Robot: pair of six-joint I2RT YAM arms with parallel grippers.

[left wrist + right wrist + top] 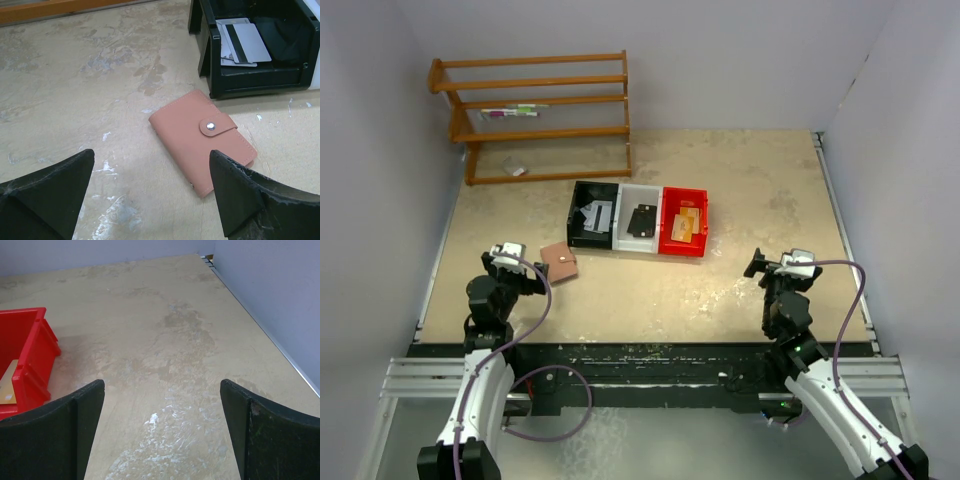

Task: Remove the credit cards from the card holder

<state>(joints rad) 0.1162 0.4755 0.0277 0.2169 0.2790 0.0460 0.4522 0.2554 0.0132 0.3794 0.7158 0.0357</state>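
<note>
Left claw [151, 165]: fingers spread wide, nothing between them, hanging just short of the small pinkish-brown leather-like card holder [200, 140].

Right claw [162, 390]: also spread wide, gripping nothing, over bare beige tabletop [740, 200], well apart from the holder.

Card holder: lies flat on the tabletop, folded shut, strap tab fastened by a silver snap. It is near the left arm and just in front of the black plastic bin [250, 80], not touching it.

Black bin: holds pale grey cards [245, 42], one with a black magnetic stripe. Any print is too small to read.

White plastic bin [642, 188]: next in the row, a dark flat item inside.

Red plastic bin [680, 250]: at the right end, holds golden-yellow cards [685, 225].

Far left corner: orange wooden rack [540, 110].
</note>
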